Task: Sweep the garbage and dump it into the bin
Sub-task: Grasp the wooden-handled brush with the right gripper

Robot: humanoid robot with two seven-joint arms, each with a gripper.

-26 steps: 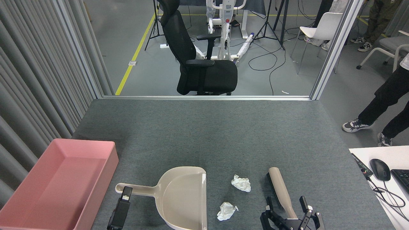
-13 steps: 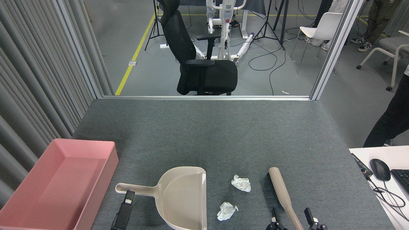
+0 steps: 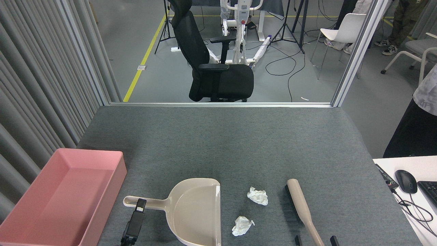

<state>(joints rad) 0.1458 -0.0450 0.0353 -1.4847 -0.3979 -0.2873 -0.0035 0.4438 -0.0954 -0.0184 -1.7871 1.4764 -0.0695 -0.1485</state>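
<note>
Two crumpled white wads of garbage lie on the grey carpeted table, one (image 3: pixel 257 196) farther back and one (image 3: pixel 242 225) nearer me. Left of them a beige dustpan (image 3: pixel 196 208) lies flat, its handle pointing left. The pink bin (image 3: pixel 117 177) sits at the left front. A beige brush (image 3: pixel 300 208) lies to the right of the wads. My left gripper (image 3: pixel 138 213) is a dark bar whose tip is at the dustpan handle; its jaws cannot be made out. Only the two fingertips of my right gripper (image 3: pixel 315 241) show at the bottom edge, spread on either side of the brush handle.
A white desk (image 3: pixel 385 164) with a mouse (image 3: pixel 405 181), a keyboard and cables juts in at the right front. A person (image 3: pixel 418 126) stands at the right edge. A black office chair (image 3: pixel 218 71) is beyond the table's far edge, and grey curtains (image 3: pixel 37 85) line the left.
My right gripper has sunk toward the bottom edge, so only its fingertips remain in view around the brush handle. My left gripper has crept forward to the dustpan handle. The person at the right has shifted.
</note>
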